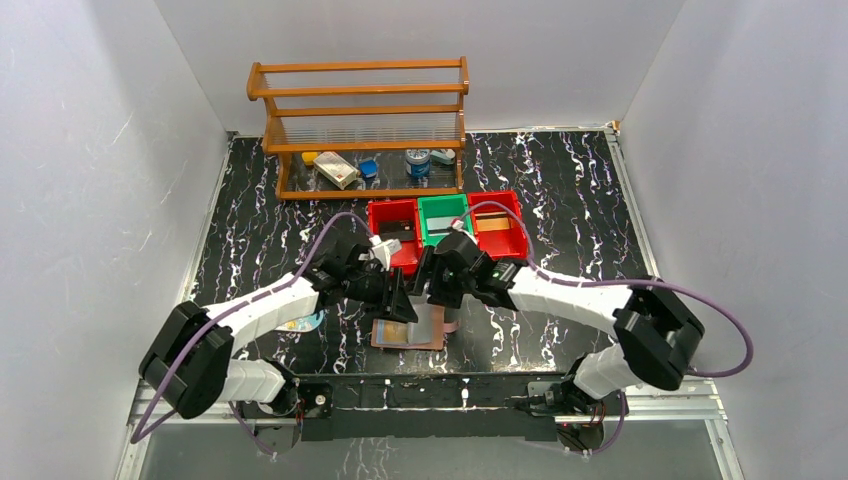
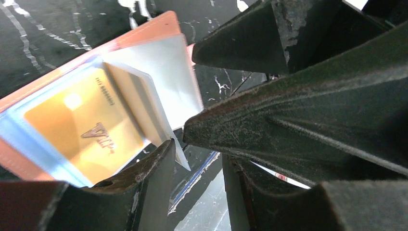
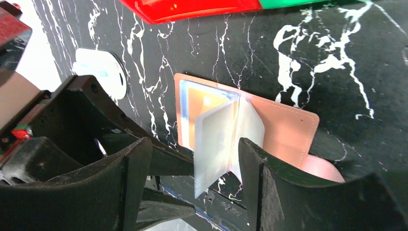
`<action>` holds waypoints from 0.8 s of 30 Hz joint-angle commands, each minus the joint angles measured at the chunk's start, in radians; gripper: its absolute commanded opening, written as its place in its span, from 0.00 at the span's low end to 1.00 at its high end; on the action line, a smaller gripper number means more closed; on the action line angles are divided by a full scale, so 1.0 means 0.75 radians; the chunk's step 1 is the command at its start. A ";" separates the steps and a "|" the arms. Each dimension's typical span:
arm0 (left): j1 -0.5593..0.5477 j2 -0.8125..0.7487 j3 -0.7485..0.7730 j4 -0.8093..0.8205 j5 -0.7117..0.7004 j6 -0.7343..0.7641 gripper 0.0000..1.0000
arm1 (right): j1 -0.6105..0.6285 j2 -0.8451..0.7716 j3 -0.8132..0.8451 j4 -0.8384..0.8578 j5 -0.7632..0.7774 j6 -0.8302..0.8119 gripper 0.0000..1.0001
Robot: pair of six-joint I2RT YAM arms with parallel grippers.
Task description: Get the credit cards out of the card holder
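The reddish-brown card holder (image 1: 432, 337) lies open on the black marble table, between both grippers. In the left wrist view its leather edge (image 2: 159, 24) frames a gold-orange card (image 2: 82, 125) in a pale blue clear pocket. A clear pocket leaf (image 3: 216, 144) stands up from the spine. My right gripper (image 3: 195, 149) is open with this leaf between its fingers, its leather cover (image 3: 288, 130) behind. My left gripper (image 2: 197, 163) is open, one fingertip (image 2: 163, 154) at the leaf's lower corner. In the top view, left gripper (image 1: 398, 300) and right gripper (image 1: 432, 290) nearly touch.
A red bin (image 1: 393, 232), a green bin (image 1: 443, 218) and a second red bin (image 1: 497, 225) stand just behind the grippers. A wooden rack (image 1: 360, 130) with small items is at the back. A small pale flat item (image 1: 300, 323) lies by the left arm.
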 commanded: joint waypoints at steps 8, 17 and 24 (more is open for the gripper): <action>-0.172 0.050 0.071 0.121 -0.009 -0.052 0.43 | -0.012 -0.299 -0.169 -0.072 0.320 0.169 0.67; -0.173 -0.171 0.100 -0.112 -0.403 0.023 0.56 | -0.015 -0.334 -0.204 0.004 0.270 0.151 0.60; -0.170 -0.263 0.082 -0.288 -0.717 -0.058 0.60 | -0.013 -0.215 -0.183 0.099 0.054 0.108 0.54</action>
